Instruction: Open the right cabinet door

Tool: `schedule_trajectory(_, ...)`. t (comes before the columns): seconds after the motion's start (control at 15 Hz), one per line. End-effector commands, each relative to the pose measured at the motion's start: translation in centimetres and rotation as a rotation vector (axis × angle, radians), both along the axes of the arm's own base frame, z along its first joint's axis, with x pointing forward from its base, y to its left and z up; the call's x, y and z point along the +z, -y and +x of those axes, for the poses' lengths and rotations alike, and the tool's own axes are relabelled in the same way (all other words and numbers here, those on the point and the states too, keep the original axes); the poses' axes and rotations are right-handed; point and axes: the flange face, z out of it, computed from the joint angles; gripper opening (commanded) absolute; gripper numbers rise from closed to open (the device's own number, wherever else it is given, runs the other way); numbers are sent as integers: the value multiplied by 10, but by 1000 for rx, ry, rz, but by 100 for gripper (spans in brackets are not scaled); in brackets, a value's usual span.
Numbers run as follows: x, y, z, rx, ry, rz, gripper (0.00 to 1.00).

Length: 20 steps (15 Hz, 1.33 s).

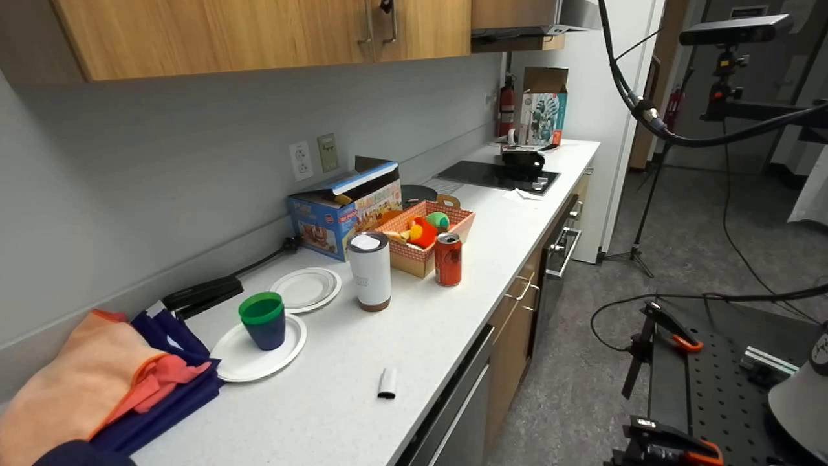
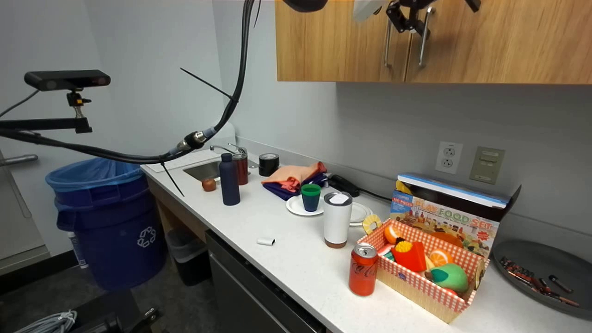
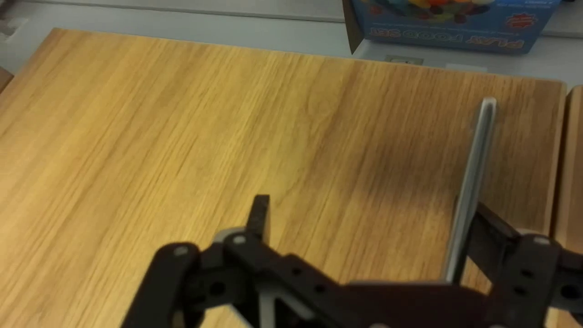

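Note:
The right cabinet door (image 2: 508,46) is a flat light-brown upper panel that looks shut, flush with its neighbour. It also shows in an exterior view (image 1: 430,29) and fills much of the wrist view (image 3: 273,136). Its silver bar handle (image 3: 476,146) shows in both exterior views, here (image 2: 424,41) and here (image 1: 393,26). My gripper (image 3: 364,207) is wide open at the door. One finger is at the handle and its tip seems to reach behind the bar; contact cannot be told. The other finger stands apart over the panel. In an exterior view the gripper (image 2: 451,18) is partly cut off above.
The left door (image 2: 333,46) has its own handle (image 2: 387,44) close beside. A range hood (image 1: 569,16) is further along. Black cables (image 2: 236,78) hang from the arm. The counter (image 1: 349,362) below holds a play food box (image 1: 323,220), basket, can, tumbler, plates and cloths.

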Motion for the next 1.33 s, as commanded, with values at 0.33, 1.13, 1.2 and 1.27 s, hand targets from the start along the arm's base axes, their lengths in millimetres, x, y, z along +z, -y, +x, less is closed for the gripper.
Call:
schedule_trajectory(0.33,12,-9,-14,-316,-8,-82,100)
schedule_trajectory(1.13,15,2,-79,-578,-80,-74,100)
schedule_trajectory(1.2,16,4,-86,-590,-80,-70,100)
schedule_trajectory(1.27,18,5,-96,-601,-78,-61,100)
